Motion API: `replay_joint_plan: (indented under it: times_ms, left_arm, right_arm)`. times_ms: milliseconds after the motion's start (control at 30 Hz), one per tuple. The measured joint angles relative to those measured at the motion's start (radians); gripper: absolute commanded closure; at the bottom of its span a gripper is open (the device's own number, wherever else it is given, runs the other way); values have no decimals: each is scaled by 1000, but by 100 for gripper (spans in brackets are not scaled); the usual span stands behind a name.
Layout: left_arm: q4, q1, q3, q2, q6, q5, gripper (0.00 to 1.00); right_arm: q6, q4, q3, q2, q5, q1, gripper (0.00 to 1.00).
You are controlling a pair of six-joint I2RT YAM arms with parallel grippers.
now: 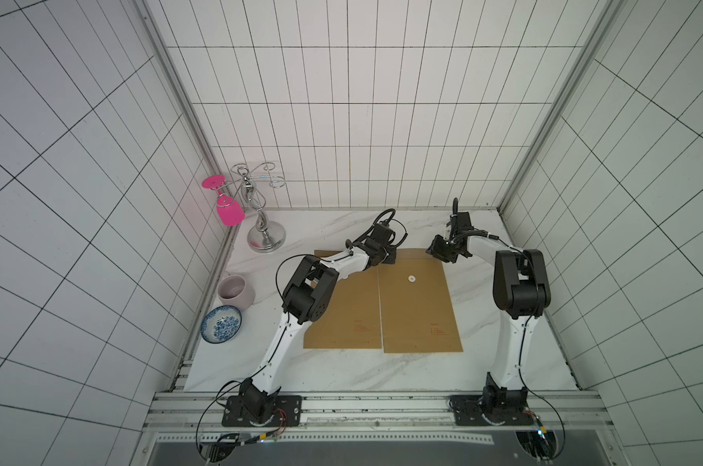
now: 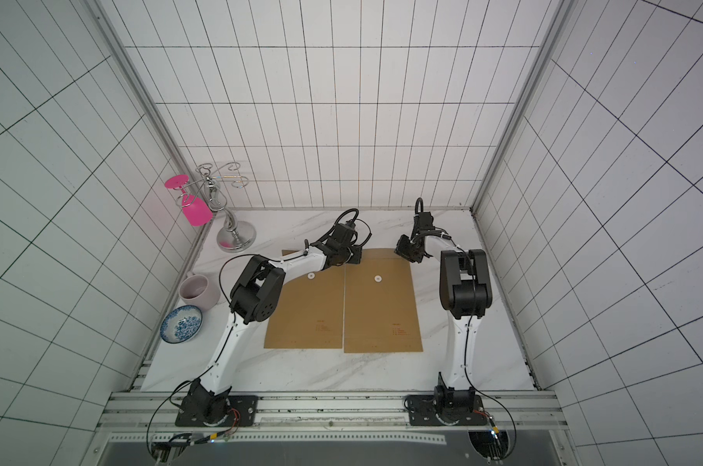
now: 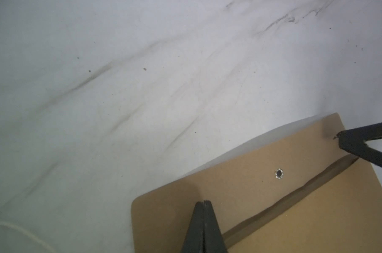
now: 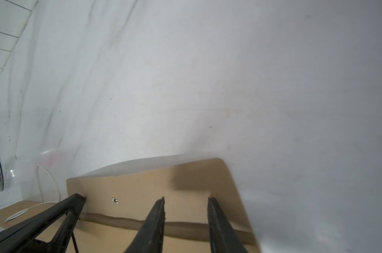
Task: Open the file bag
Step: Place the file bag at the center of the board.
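Over by the left wall stand a wire rack (image 1: 266,238) with a pink glass (image 1: 229,214) hung on it, a mug (image 1: 235,291) and a patterned bowl (image 1: 221,329), all well apart from the work. On the desk (image 1: 342,371) two brown bags lie side by side. The left bag (image 1: 354,314) sits partly under the left arm, untended.

The left gripper (image 3: 204,202) has its fingers pressed together with nothing between them. Its tips are down on one end of the flap (image 3: 229,186) of the file bag (image 1: 418,310), the right-hand one of the pair. That flap lies turned back away from the body with its eyelet (image 3: 279,173) showing, and a dark slit (image 3: 295,196) runs along the fold.

The right gripper (image 4: 186,199) is at the flap's other end, fingers a moderate way apart and empty.

I'd say most of the job is done, with the closure undone and the flap turned out. What seems left is small, perhaps spreading the mouth and drawing both arms clear.
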Motion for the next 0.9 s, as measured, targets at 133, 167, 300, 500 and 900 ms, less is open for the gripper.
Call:
replay_joint_plan:
  times_ms: [133, 167, 300, 500, 900]
  left_arm:
    - [2, 0, 16, 11, 0, 7, 100]
    - [2, 0, 22, 14, 0, 8, 100]
    - [2, 0, 28, 19, 0, 14, 100]
    - [3, 0, 28, 19, -9, 16, 94]
    - [8, 1, 28, 19, -50, 26, 91]
  right_arm:
    - [-8, -24, 5, 0, 5, -21, 69]
    - [-11, -25, 5, 0, 7, -21, 69]
    - [-17, -32, 8, 0, 20, -21, 70]
    - [-27, -71, 34, 9, 30, -21, 70]
    - [-31, -153, 115, 48, 57, -21, 71]
